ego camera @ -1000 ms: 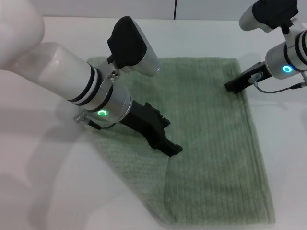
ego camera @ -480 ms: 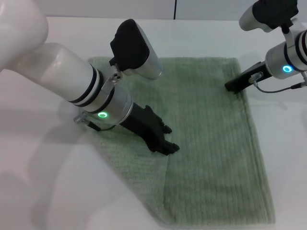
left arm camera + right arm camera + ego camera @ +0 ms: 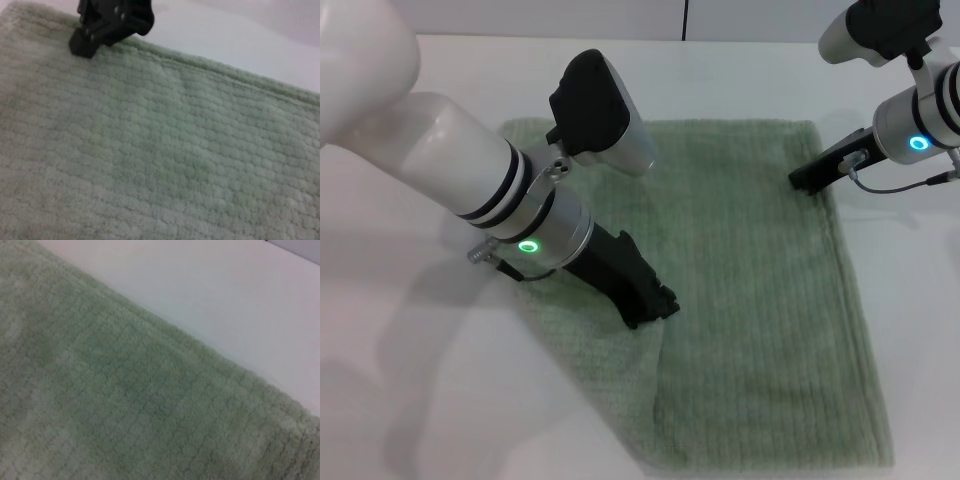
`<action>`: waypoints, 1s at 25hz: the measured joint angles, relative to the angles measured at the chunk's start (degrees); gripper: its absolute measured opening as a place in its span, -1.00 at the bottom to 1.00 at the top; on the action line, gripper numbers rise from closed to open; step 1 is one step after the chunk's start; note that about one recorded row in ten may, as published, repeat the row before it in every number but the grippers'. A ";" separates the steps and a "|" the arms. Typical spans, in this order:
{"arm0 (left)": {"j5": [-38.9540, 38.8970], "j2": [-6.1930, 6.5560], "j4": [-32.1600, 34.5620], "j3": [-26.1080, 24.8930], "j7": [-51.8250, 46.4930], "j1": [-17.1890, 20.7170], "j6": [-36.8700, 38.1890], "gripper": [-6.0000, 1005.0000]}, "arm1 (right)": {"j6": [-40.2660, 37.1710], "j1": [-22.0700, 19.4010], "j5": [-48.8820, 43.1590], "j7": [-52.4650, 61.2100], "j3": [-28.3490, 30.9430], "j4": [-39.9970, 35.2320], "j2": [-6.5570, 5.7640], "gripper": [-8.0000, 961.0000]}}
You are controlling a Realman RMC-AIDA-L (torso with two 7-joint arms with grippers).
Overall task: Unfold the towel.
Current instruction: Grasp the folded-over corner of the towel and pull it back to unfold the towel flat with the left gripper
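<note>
Head view — ribbed sage terry towel [image 3: 760,300]

Soft cloth under my hard claws

The towel [image 3: 760,300] beneath my left gripper [image 3: 650,305] is matt, nubbly terry with fine ribs; both that claw and my right gripper [image 3: 807,180] look like matt black plastic, and the table [image 3: 440,400] beside them is smooth and white.

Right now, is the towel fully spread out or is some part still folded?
Mostly spread, not fully. The towel lies flat, but its near-left corner is folded over, by the left gripper. The right gripper rests at its far-right edge.
</note>
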 joint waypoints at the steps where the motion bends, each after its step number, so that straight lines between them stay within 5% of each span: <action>1: 0.01 0.06 0.16 -0.02 0.04 0.00 0.17 -0.62 | 0.00 0.00 0.00 0.00 0.00 0.00 0.00 -0.99; 10: 0.03 0.33 2.95 -1.49 0.24 0.48 3.17 -0.91 | -0.04 0.09 0.00 -0.07 0.00 0.00 0.00 -0.99; 25: 3.27 0.66 8.90 -8.66 0.28 1.16 12.92 -0.90 | -0.18 0.00 0.08 -0.49 0.00 0.25 0.00 -0.99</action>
